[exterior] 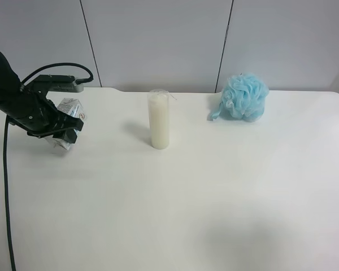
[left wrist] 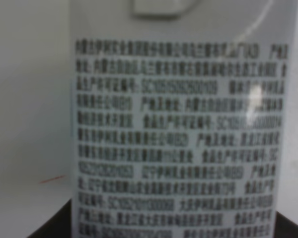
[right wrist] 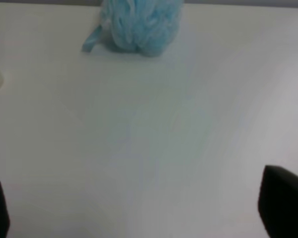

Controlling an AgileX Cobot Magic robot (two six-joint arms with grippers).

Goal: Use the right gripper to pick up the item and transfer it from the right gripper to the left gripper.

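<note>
Glossy printed carton [left wrist: 179, 134], fluffy sponge [exterior: 244, 96]

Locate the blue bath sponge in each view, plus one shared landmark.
Exterior high: bath sponge at the table's far edge, right of the candle.
Right wrist: bath sponge on the table, cut off by the frame's edge.
Left wrist: not in it; the drink carton fills the frame.
Shared landmark: the white table.

A robotics test lab is indicated by a bare white surface [exterior: 226, 214], plain grey wall panels [exterior: 158, 39] and staged household props.
</note>
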